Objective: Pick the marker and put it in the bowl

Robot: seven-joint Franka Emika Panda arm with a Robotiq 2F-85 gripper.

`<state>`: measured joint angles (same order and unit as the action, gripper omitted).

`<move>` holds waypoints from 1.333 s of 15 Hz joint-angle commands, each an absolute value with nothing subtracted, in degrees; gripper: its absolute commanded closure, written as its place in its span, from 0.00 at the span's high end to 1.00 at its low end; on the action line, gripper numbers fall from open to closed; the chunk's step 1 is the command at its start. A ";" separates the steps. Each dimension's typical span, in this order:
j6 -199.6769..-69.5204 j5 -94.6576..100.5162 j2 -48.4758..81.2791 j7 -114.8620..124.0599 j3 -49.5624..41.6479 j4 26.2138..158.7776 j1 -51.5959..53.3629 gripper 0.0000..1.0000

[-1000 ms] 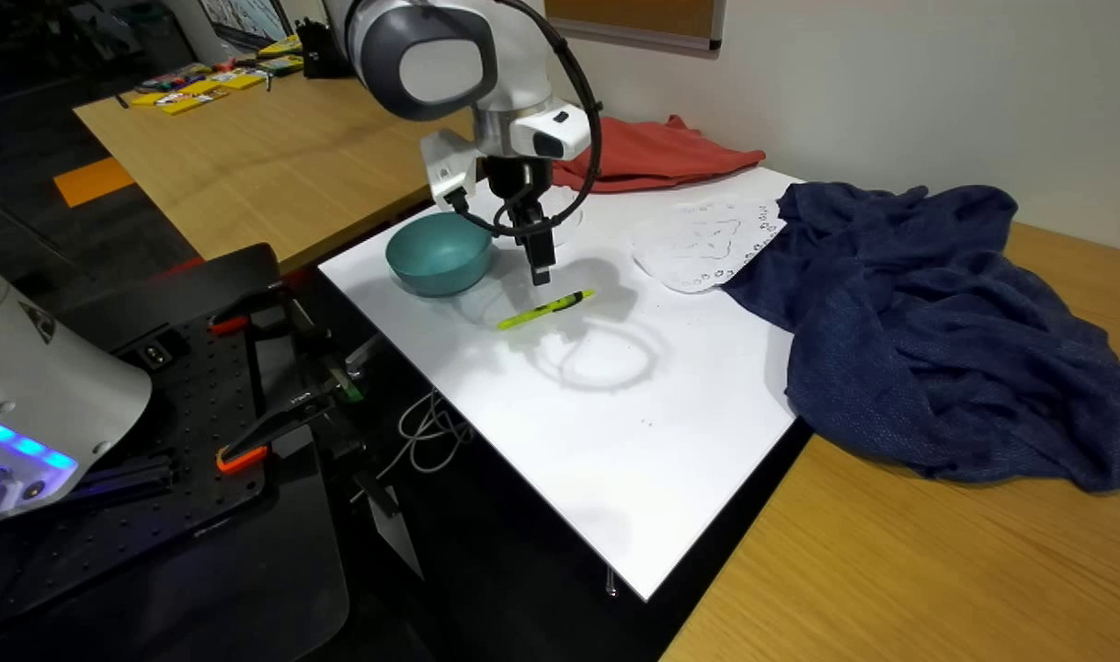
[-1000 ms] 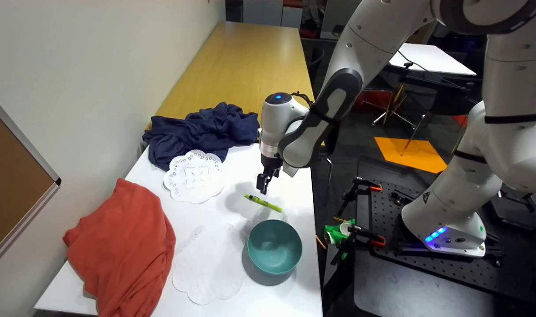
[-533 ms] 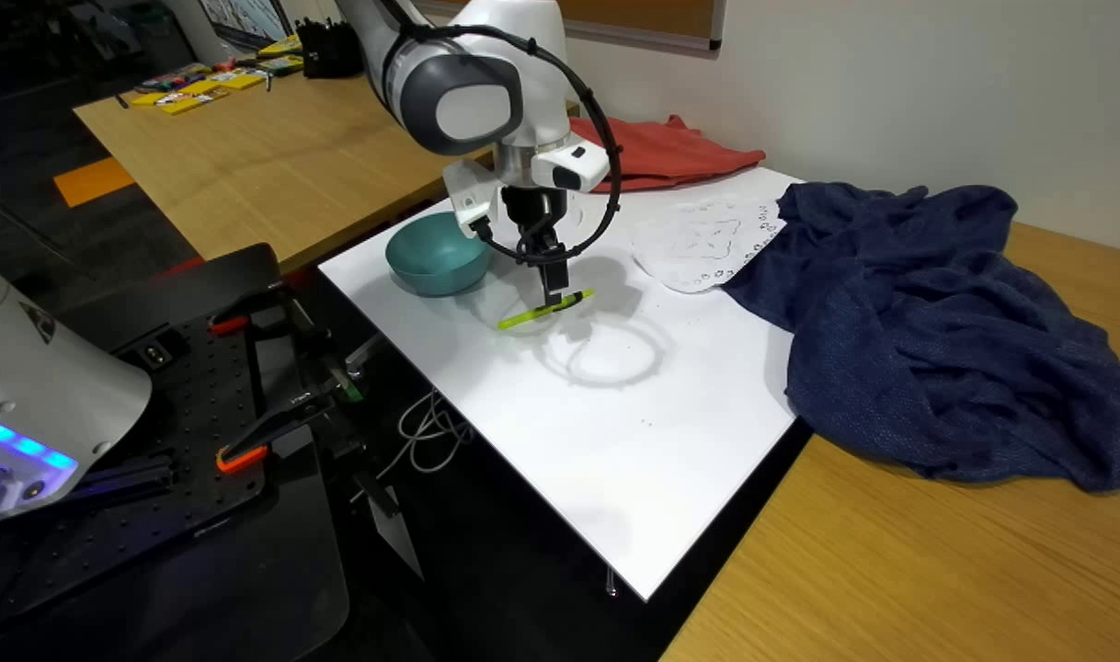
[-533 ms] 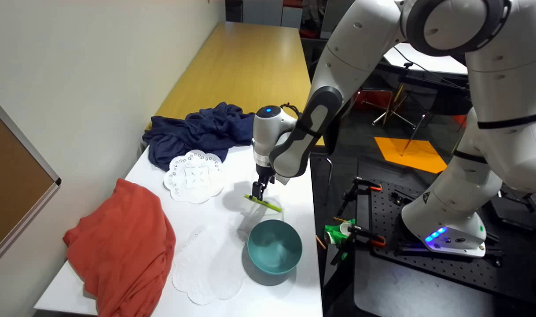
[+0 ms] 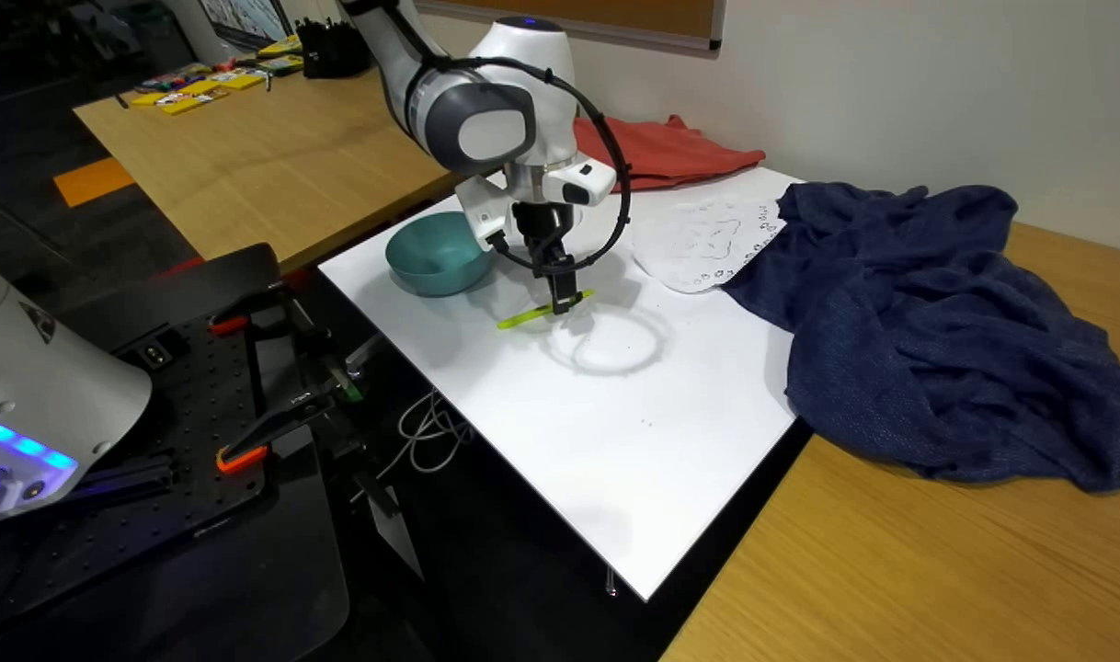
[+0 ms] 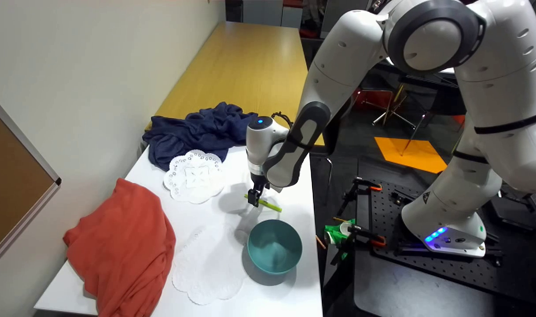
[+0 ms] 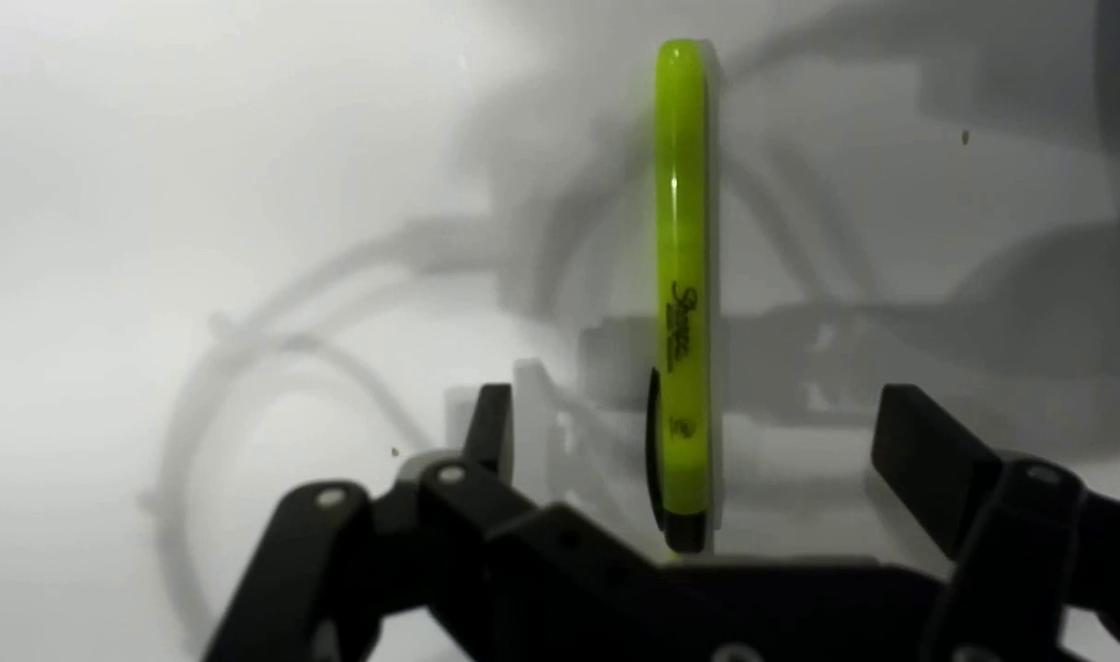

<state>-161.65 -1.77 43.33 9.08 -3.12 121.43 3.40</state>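
1. We see the gripper low over the white surface, its fingers spread well apart and unclenched.
2. We find the marker lying flat on that surface, bright yellow-green; in the wrist view it sits between the two fingers, with a gap on either side.
3. In that view its black end points toward the gripper's body, a black clip runs along its left edge, and we make out dark lettering on the barrel.
4. In both exterior views we see the fingers over the marker's black-ended half; whether they touch the surface, we cannot tell.
5. We have the teal bowl standing upright on the surface, near the marker but apart from it; the marker lies outside the bowl.
6. In an exterior view we see a lace-edged white mat just beside the dark blue cloth, and a scalloped white mat between the bowl and the red cloth.
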 commanded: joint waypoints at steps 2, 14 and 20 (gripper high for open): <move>-162.55 -1.61 45.92 9.74 -4.26 118.78 4.59 1.00; -163.21 -1.76 47.59 9.52 -4.46 116.95 4.35 0.00; -163.52 -1.70 44.17 10.99 -5.14 119.62 6.16 0.04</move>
<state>-162.04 -1.77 46.98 9.19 -3.82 117.25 3.84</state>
